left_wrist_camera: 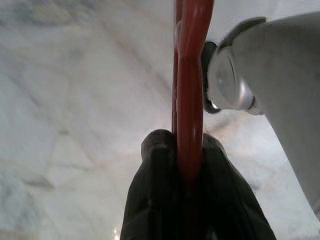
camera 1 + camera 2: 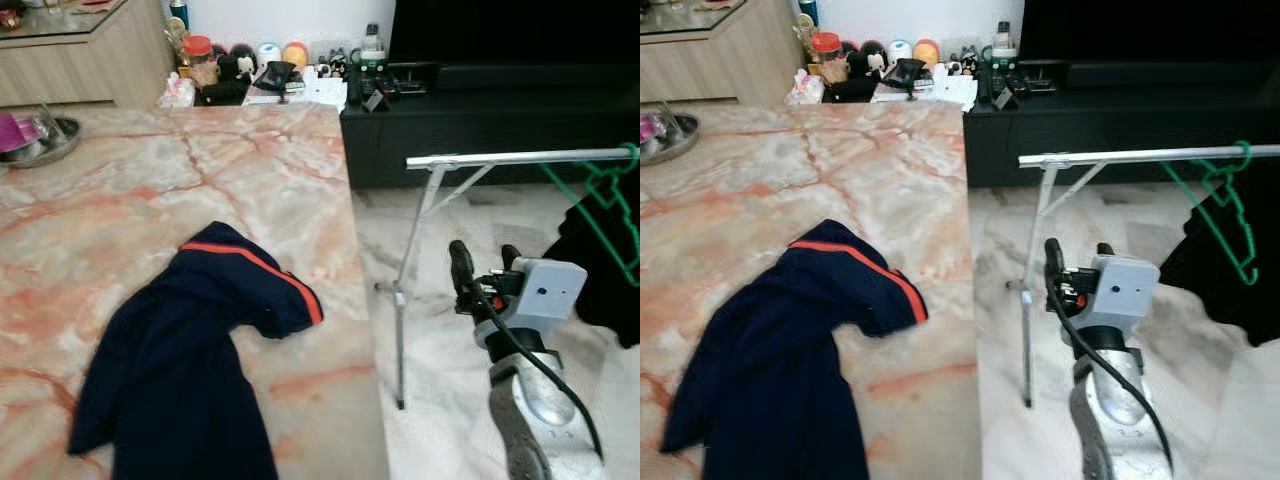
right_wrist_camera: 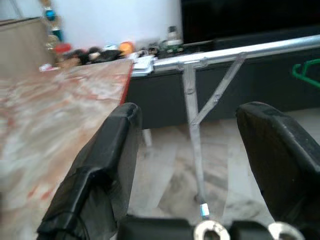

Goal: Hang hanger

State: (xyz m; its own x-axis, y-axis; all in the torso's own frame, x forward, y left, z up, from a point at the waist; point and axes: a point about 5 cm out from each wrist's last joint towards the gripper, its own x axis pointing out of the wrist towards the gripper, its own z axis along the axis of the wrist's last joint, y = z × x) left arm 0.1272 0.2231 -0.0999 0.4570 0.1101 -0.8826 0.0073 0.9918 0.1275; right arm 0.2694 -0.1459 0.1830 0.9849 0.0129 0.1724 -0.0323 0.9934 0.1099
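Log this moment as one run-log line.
left gripper: shut on red hanger | right gripper: open, facing rail | green hanger: on rail

I see pink-veined marble table point(image 2: 250, 180), navy garment point(image 2: 170, 370) with orange stripe, green hanger point(image 2: 600, 215), silver rail point(image 2: 520, 157), red hanger point(image 1: 190, 100).

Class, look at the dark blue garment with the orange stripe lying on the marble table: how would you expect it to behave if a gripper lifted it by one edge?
The dark blue garment lies crumpled and folded, so it would probably droop limply. It looks thin, likely light. On the polished marble table it may slide if pushed.
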